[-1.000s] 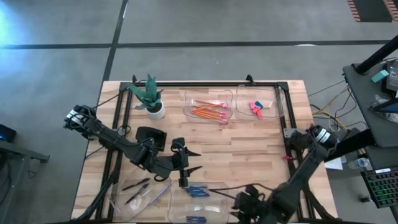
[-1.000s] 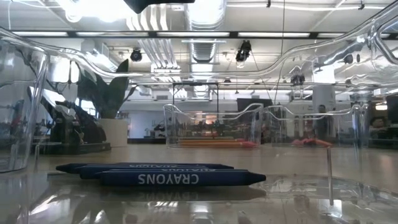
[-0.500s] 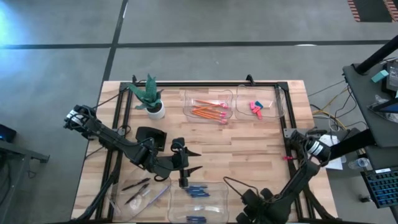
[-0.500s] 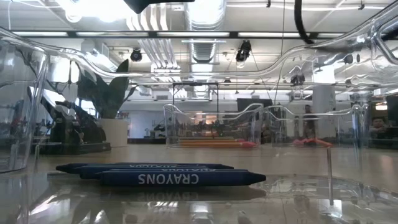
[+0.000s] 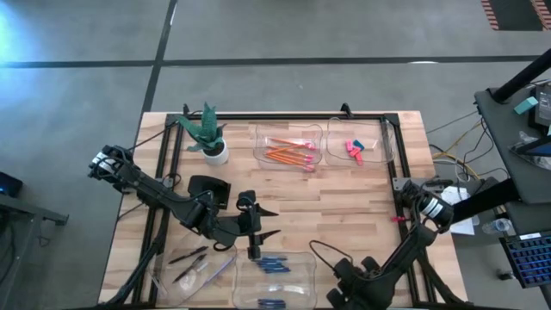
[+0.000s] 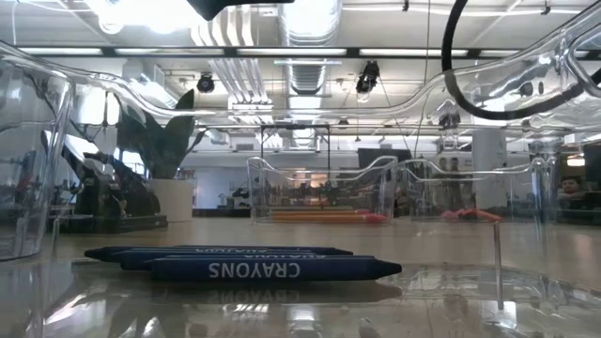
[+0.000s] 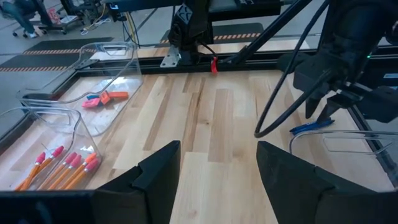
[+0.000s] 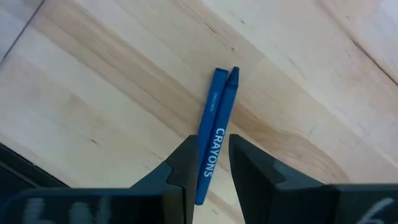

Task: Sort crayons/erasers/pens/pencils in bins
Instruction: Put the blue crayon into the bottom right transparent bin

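Note:
My right gripper (image 8: 212,143) is part open over two dark-blue crayons on bare wood at the table's near right. From the left wrist view it hangs (image 7: 318,115) low over the table beside the crayon bin (image 7: 339,134). That bin (image 5: 275,277) holds several crayons (image 6: 268,265). The pencils (image 5: 288,155) and erasers (image 5: 354,149) lie in the two far bins, the pens (image 5: 189,261) in the near left bin. My left gripper (image 5: 271,222) waits open above mid-table. My right gripper holds nothing yet; the crayons lie below its two open fingers. The fingers point down at the crayons. The crayons lie flat on the table.
A potted plant (image 5: 209,138) stands at the far left and a small black box (image 5: 209,189) sits by the left arm. A black cable (image 7: 280,106) loops down from the right arm. Bare wood (image 5: 344,215) lies between the near and far bins.
My right gripper has sunk toward the table at the near right and has rolled and tipped until it points down, with nothing held yet. Its black cable has swung into the low view at the upper right.

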